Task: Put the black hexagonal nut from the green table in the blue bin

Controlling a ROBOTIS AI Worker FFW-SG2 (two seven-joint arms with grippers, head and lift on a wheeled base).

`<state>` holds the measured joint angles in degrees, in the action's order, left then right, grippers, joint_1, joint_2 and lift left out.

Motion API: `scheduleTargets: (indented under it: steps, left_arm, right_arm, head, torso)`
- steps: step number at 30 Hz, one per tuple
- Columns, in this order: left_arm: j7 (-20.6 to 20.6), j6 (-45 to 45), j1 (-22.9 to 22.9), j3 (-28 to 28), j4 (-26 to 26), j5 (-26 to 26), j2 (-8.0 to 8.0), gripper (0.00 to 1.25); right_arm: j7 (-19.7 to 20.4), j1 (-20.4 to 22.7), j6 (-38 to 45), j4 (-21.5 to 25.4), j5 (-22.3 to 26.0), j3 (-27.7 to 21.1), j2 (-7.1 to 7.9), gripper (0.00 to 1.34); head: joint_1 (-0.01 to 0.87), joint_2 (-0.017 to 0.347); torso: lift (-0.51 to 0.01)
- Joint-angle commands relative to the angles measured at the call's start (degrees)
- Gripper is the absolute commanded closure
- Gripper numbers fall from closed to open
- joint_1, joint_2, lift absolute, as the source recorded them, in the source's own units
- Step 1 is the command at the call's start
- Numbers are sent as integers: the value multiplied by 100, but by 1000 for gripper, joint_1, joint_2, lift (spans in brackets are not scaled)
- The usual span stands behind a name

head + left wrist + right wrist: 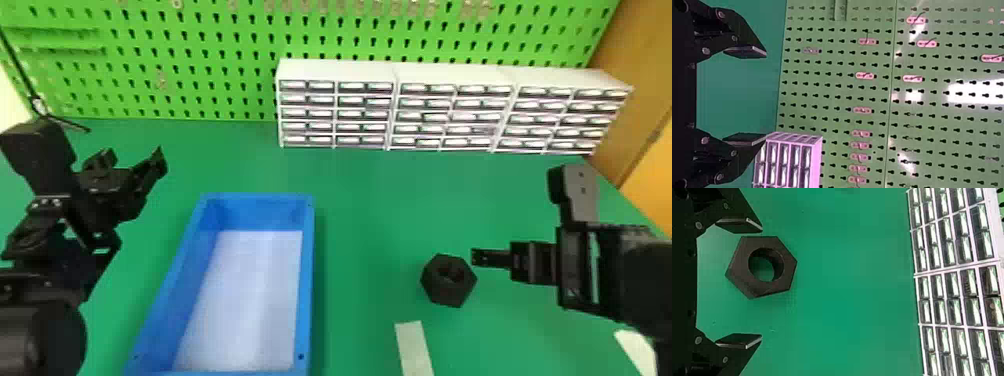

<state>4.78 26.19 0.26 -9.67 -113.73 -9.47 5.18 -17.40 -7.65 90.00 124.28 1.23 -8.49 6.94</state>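
Blue bin [309, 250] cut off @ head view's btm, stuff in drawers [306, 114] blurred.

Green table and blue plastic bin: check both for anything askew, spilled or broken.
Nothing stands out: the blue bin stands upright, the black hexagonal nut lies flat on the green table to its right, and I see no spill or damage.

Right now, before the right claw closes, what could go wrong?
1. The black hexagonal nut sits off-centre between the right claw's open fingers, much nearer one finger; closing as is might shove or turn it.
2. Its corners aren't squared to the pads, so the grip could land on an edge and slip.
3. The blue rectangular bin has raised walls; a low carry might clip the near one.
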Motion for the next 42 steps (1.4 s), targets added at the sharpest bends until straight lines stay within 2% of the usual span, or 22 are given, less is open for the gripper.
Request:
scheduleTargets:
  steps: [1,42]
  left_arm:
    - [6,0,0,0,0,7,0,498]
    - [6,0,-17,26,9,-2,0,498]
  right_arm:
    - [0,-9,8,0,9,5,9,305]
    - [0,-97,8,-97,44,84,44,305]
  head:
    - [692,8]
    - [692,8]
  torso:
    - [-97]
    - [-97]
